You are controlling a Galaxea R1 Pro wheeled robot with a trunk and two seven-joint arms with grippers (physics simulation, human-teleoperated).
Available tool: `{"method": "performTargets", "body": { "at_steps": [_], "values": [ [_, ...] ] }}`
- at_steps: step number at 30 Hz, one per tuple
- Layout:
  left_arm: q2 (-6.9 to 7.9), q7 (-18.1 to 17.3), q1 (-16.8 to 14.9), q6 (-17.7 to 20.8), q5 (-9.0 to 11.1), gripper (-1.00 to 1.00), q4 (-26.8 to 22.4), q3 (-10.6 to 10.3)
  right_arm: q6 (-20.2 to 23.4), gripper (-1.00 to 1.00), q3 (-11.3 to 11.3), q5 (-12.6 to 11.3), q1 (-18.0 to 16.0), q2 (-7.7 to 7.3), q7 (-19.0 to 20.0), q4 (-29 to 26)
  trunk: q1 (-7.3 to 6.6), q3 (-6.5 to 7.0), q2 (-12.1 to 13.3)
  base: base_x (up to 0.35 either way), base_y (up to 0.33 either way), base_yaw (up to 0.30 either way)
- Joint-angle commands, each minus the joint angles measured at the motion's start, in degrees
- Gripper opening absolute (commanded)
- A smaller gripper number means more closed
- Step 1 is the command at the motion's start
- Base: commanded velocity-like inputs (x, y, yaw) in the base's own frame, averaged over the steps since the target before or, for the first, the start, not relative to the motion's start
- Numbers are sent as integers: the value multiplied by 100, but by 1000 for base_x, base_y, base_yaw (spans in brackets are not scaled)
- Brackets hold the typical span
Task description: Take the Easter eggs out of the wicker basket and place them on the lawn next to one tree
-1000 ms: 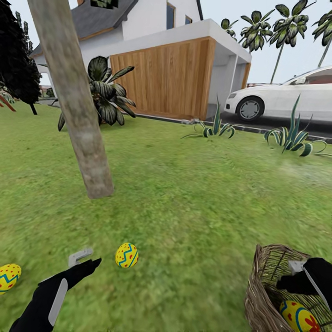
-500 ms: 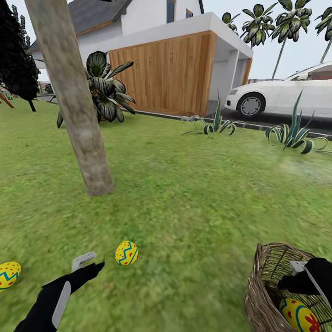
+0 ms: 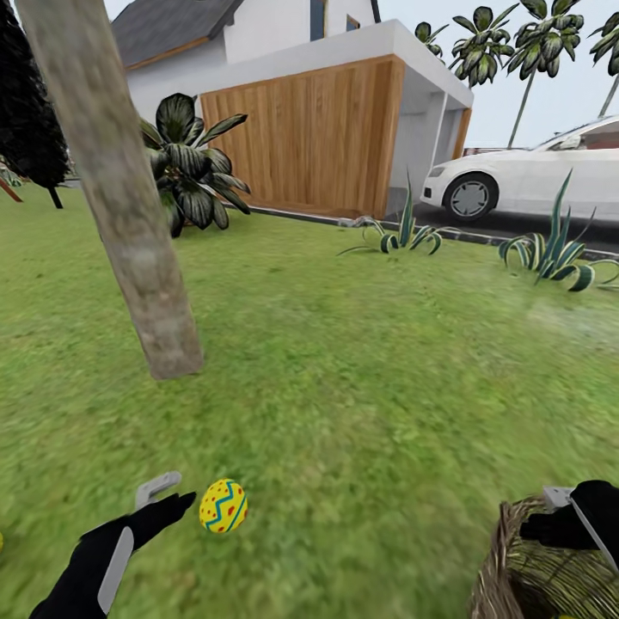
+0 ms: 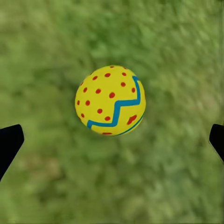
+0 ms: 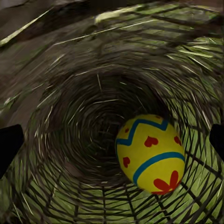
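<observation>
A yellow Easter egg (image 3: 223,505) with a blue zigzag and red dots lies on the lawn (image 3: 361,387), a short way from the tree (image 3: 129,223) with its thick grey-brown trunk. My left gripper (image 3: 172,496) hovers just beside this egg, open; in the left wrist view the egg (image 4: 110,100) sits between the spread fingertips (image 4: 10,140), untouched. The wicker basket (image 3: 524,576) stands at the lower right, partly cut off. My right gripper (image 3: 554,516) is open over its rim. Inside the basket (image 5: 70,116) rests another egg (image 5: 150,154) with a red flower.
A white house with a wooden garage front (image 3: 309,137) stands behind the lawn. A white car (image 3: 524,180) is parked on the driveway. A large dark-leaved plant (image 3: 193,163) and spiky plants (image 3: 404,232) edge the grass. Palms (image 3: 481,43) rise at the back right.
The whole view has shifted, so the camera moved: the egg on the grass and the basket sit lower in the picture, and a second egg at the far left has slid off the edge.
</observation>
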Motion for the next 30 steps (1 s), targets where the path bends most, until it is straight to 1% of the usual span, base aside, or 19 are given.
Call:
{"method": "performTargets", "body": {
  "at_steps": [1, 4, 10, 22, 27, 30],
  "values": [
    [-2, -8, -3, 42, 52, 100, -5, 15, 18, 100, -18, 60, -2, -1, 54, -6, 2, -6, -2, 299, -1, 0],
    [-8, -8, -3, 42, 57, 100, -6, 19, 18, 100, -18, 60, -2, -6, 54, -6, 2, -6, -2, 212, 0, 0],
    [-10, -16, -3, 45, 67, 100, -11, 29, 18, 100, -18, 60, -2, -7, 55, -6, 2, -6, -2, 14, 0, 0],
    [-27, 10, -3, 51, 61, 100, -7, 47, 18, 100, -11, 60, -2, 0, 61, -6, 33, -271, -18, 0, 0, 0],
    [-71, 6, -3, 51, 63, 100, 94, 47, 18, 100, 9, 65, -2, 10, 64, -6, 46, -382, -25, 0, 0, 0],
    [-80, -4, -3, 51, 66, 100, 143, 47, 18, 100, 16, 69, -2, 26, 64, -6, 46, -382, -25, 0, 0, 0]
  ]
}}
